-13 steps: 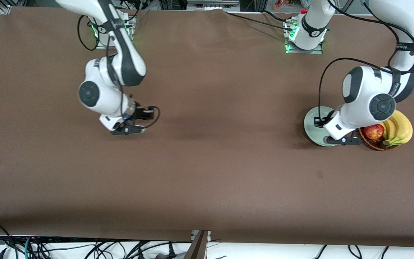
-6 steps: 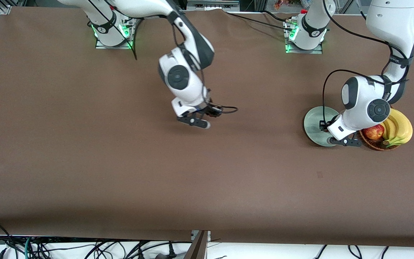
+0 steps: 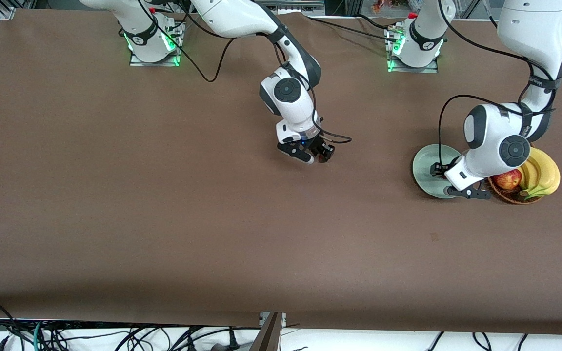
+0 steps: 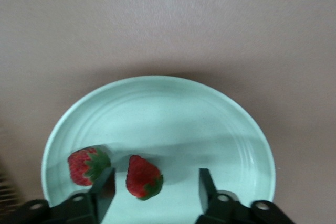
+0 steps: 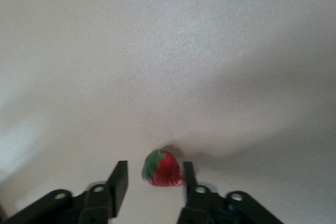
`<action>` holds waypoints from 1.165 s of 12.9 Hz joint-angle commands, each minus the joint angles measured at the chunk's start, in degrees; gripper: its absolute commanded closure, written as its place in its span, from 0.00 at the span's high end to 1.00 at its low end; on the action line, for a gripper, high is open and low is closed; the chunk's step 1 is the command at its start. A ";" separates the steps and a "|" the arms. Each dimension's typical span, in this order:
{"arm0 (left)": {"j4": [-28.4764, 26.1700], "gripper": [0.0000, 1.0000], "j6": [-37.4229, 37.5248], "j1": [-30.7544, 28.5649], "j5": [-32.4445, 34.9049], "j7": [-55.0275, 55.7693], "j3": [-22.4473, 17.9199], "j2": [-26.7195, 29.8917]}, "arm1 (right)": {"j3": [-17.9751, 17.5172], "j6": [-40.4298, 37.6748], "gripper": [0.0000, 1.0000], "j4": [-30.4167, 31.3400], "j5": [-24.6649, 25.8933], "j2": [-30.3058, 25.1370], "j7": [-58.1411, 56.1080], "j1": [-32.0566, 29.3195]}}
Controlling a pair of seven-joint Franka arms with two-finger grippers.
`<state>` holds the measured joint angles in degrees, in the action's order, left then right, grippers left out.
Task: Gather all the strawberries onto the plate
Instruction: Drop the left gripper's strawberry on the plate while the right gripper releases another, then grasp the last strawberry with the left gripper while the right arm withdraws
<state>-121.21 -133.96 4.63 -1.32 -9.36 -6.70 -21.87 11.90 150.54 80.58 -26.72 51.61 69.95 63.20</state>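
The left hand (image 4: 152,190) hangs spread over two strawberries (image 4: 143,178) on the plate (image 4: 220,124), while the right hand (image 5: 152,184) stands apart around a third, seemingly untouched.

A wide bench (image 3: 164,219) covered in matte brown sheeting fills nearly the whole front view, with faint creases and soft shadows across it. Along its lower edge, well below either claw, a pale floor strip (image 3: 115,341) carries tangled dark cables (image 3: 56,336). Metal frame rails (image 3: 5,12) and clutter line the upper edge, where green lights (image 3: 176,48) glow.
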 commanded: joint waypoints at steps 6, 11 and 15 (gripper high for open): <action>-0.43 1.00 4.06 0.99 -4.13 10.47 5.19 9.13 | 8.03 -27.10 0.87 -4.82 1.05 -7.38 -12.44 -4.39; -0.16 1.00 -0.23 1.86 -2.29 34.70 20.46 6.94 | 19.80 -39.77 1.00 -3.94 1.23 -13.98 -24.85 -4.40; 2.03 1.00 -3.31 3.27 9.46 58.08 30.67 0.53 | 26.14 -50.07 1.00 -1.06 0.97 -20.74 -37.31 -4.40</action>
<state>-121.12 -135.74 8.13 3.12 40.23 21.08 -17.60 36.06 102.50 75.68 -26.30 35.44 38.00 58.26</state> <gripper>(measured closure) 0.000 0.000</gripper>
